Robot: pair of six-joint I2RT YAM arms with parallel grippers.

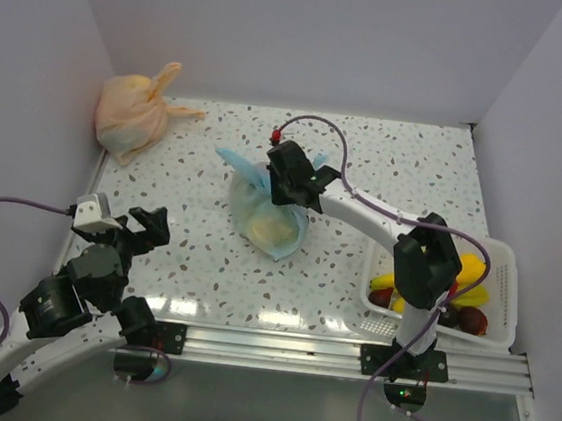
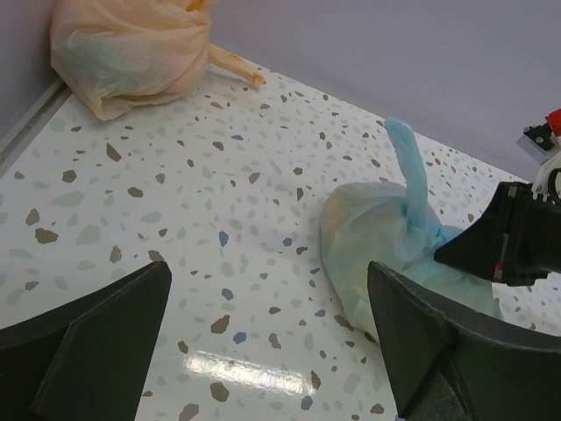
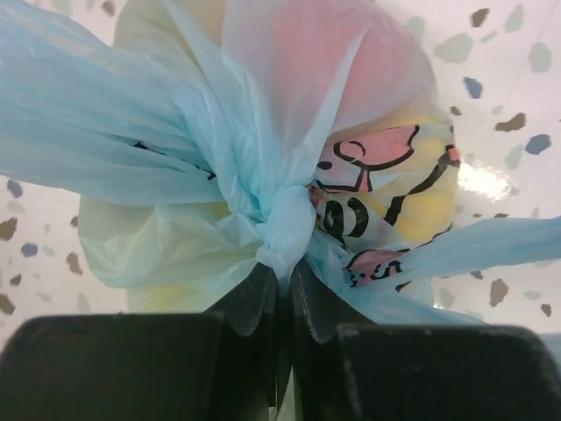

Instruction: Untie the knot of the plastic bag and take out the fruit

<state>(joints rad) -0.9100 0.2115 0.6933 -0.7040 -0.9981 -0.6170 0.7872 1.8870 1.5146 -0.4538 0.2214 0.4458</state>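
Your right gripper (image 3: 285,279) has its two fingers pressed almost together, with only a thin slit between them. They pinch the knot (image 3: 285,224) of the plastic bag (image 1: 268,219) at its lower end. In the right wrist view, the knot is a tight blue twist right at the fingertips. A broad blue tail runs off to the left of it and a narrower one to the right. Behind it is the bag's printed panel, pink and yellow with dark lines. Yellow and pink shapes show through the film, but you cannot tell which fruit they are.

From above, the bag lies near the middle of the speckled tabletop (image 1: 196,252), with your right arm reaching over it from the near right.

Your left gripper (image 2: 269,281) is spread wide and holds nothing. It hangs over the near left of the tabletop, well apart from the bag.

An orange bag (image 1: 130,116) sits tied in the far left corner. At the near right, a white basket (image 1: 505,256) holds bananas (image 1: 471,275) and dark red fruit (image 1: 472,319).
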